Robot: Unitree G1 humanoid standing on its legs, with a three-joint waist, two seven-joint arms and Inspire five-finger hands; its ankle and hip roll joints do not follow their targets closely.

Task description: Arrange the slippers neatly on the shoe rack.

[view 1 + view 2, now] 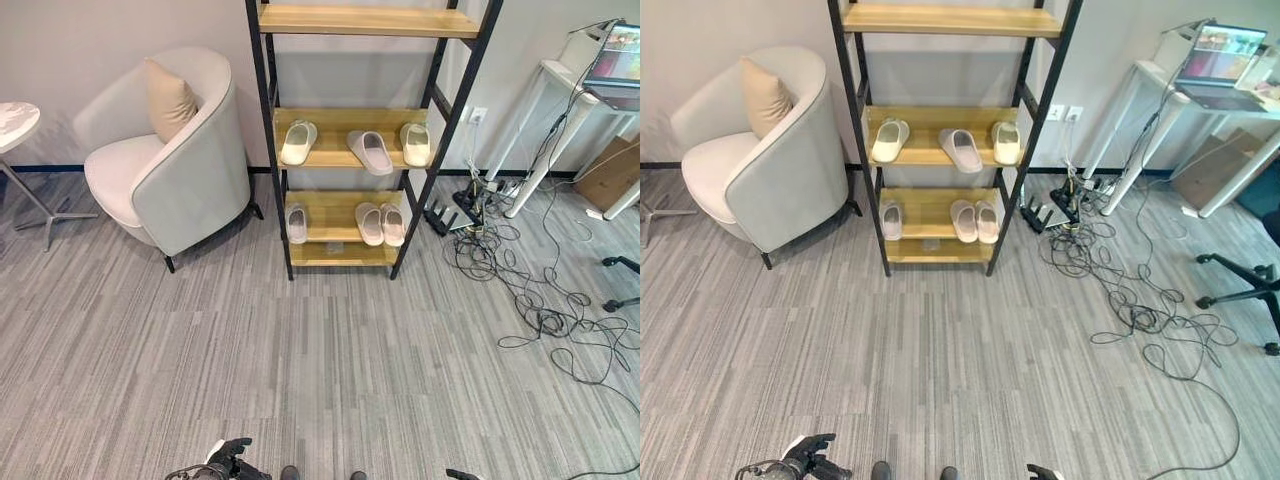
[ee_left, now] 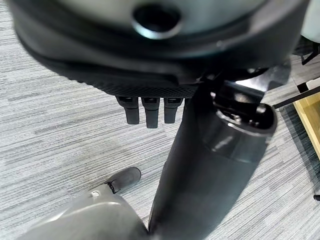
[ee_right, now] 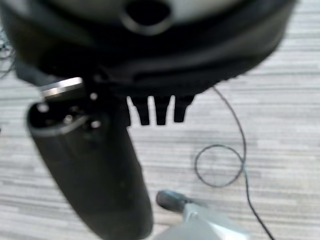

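Carpet [image 1: 300, 360] stretch before shoe rack [image 1: 335, 122] with slippers [image 1: 298, 142]

Looks to us like an office or lab room with a little home corner: we've got grey striped carpet [image 1: 300, 340], a white table [image 1: 1152, 75] with an open laptop [image 1: 1225, 55], a messy tangle of cables [image 1: 1135, 315] beside it and a wheeled office chair base [image 1: 1240, 264]. The homey bit is a pale armchair [image 1: 190, 170] with a cushion [image 1: 168, 98] beside a shoe rack [image 1: 335, 125] holding slippers [image 1: 372, 152].
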